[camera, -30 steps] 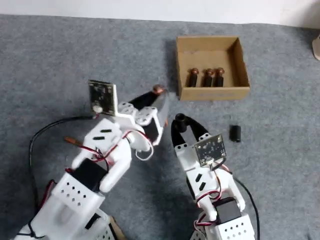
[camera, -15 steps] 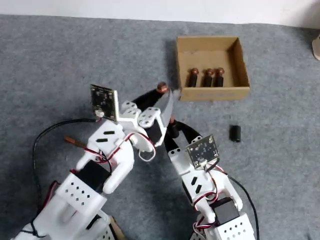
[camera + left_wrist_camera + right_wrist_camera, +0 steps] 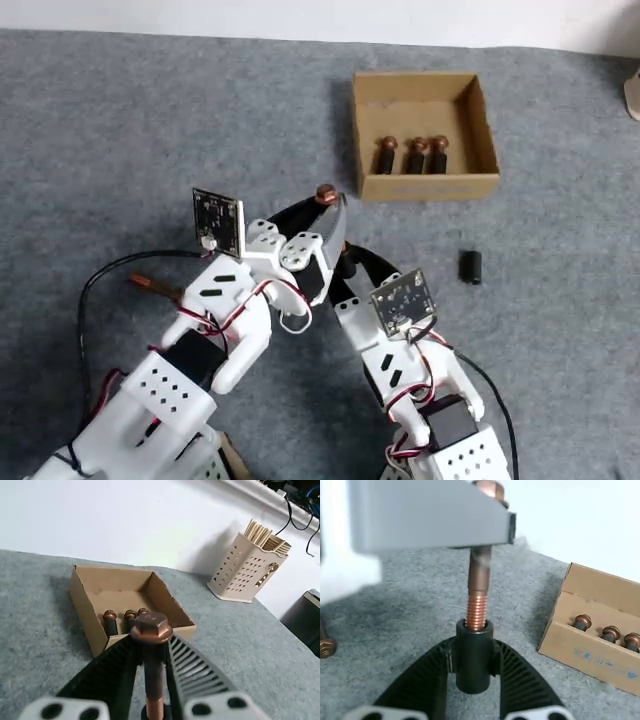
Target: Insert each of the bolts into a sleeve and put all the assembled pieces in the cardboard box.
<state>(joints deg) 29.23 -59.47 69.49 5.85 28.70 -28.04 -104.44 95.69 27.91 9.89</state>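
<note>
Grey carpet point(image 3: 150, 120) is laid over the table. Open brown cardboard box point(image 3: 425, 187) is set at its far side, with three assembled pieces point(image 3: 413, 155) inside. Left gripper point(image 3: 322, 212) is clamped on a copper-coloured hex bolt point(image 3: 151, 627). Right gripper point(image 3: 472, 672) is clenched on a black cylindrical sleeve point(image 3: 474, 662), and the bolt's threaded tip is seated in its mouth. Spare black sleeve point(image 3: 470, 266) is left near the box, and loose bolt point(image 3: 150, 285) beside the left arm.

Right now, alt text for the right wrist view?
The right gripper grips a black sleeve while the threaded tip of a copper bolt, held by the left gripper, sits in the sleeve's opening. Beyond, on grey carpet, a cardboard box holds three assembled pieces.
</note>
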